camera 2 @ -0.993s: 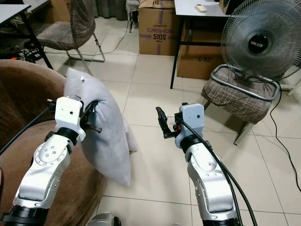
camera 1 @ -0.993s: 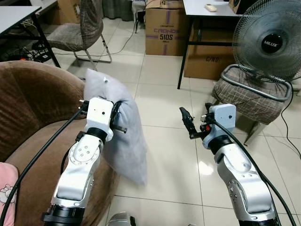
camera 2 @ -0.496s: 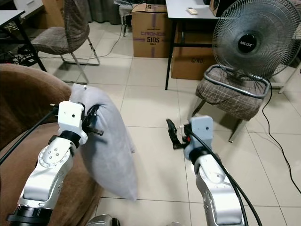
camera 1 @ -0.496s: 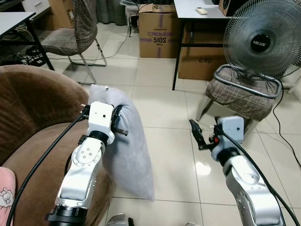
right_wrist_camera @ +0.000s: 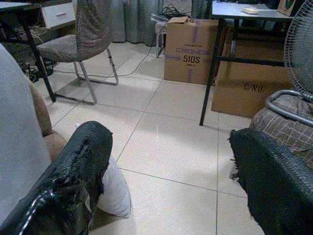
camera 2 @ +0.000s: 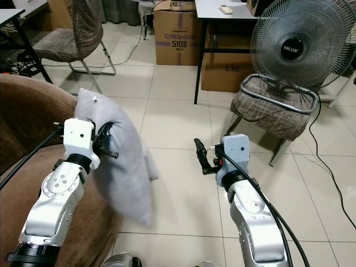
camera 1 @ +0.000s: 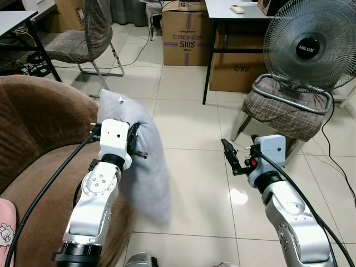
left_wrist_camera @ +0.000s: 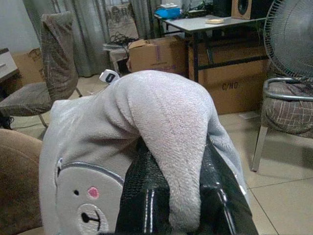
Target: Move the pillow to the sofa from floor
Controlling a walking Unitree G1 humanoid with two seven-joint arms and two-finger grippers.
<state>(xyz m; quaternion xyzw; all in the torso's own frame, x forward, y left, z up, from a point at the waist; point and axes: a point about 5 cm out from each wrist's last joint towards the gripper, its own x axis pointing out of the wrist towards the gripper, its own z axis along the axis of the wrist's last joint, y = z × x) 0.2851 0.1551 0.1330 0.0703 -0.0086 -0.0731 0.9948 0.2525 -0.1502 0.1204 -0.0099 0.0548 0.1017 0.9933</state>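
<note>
While its jaws clamp a fold near the top of the pillow [camera 1: 139, 161], the left gripper [camera 1: 135, 142] holds it off the floor, hanging against the front edge of the sofa [camera 1: 39, 139]. The right gripper [camera 1: 229, 156] hovers over the tiles with jaws apart, empty. The carry step looks underway; next the left arm likely needs to swing the pillow over the seat and let go. The fan [camera 1: 309, 47] reads "MILUX", and the box [camera 1: 183, 34] reads "510S".
</note>
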